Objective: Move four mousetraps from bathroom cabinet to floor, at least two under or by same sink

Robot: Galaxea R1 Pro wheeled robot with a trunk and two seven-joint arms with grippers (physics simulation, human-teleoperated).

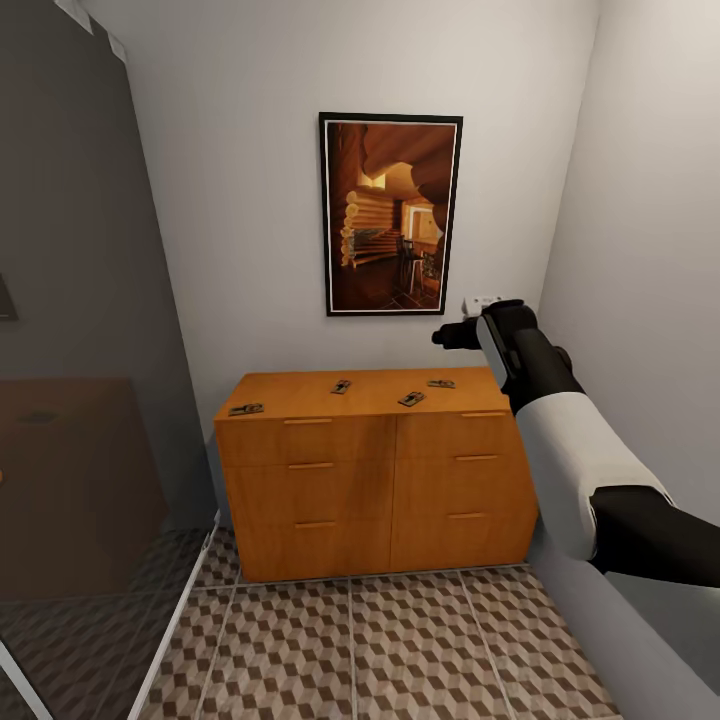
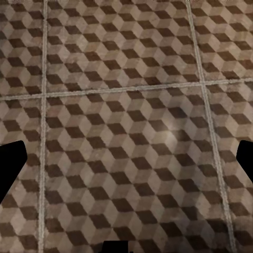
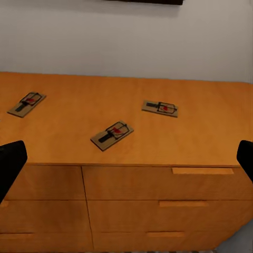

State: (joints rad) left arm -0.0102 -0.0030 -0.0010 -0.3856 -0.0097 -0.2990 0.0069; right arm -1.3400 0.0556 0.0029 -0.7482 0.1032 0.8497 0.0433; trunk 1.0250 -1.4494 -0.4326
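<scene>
1. The room is narrow, with pale walls, and the floor [image 1: 420, 650] is tiled in a brown, beige and white cube print with pale grout lines.
2. A dresser [image 1: 375, 480] of orange-brown wood stands against the back wall, below a framed picture [image 1: 391, 213] of a log interior. A dark glass panel [image 1: 80, 330] runs down the left side.
3. All four traps lie flat on the dresser top, well apart from one another: one [image 1: 246, 409] at the front left corner, one [image 1: 341, 386] near the back middle, one [image 1: 411, 398] right of centre, one [image 1: 441, 383] towards the back right.
4. In the right wrist view, the nearest trap [image 3: 112, 135] lies with its long axis diagonal to the front edge. The right one [image 3: 159, 108] lies nearly parallel to that edge. The left one [image 3: 26, 104] lies diagonal too.
5. The right gripper [image 1: 455, 335] hangs above the dresser's right end, fingers spread, grasping nothing.
6. The left gripper [image 2: 126, 174] is over bare tile, fingers parted and empty.
</scene>
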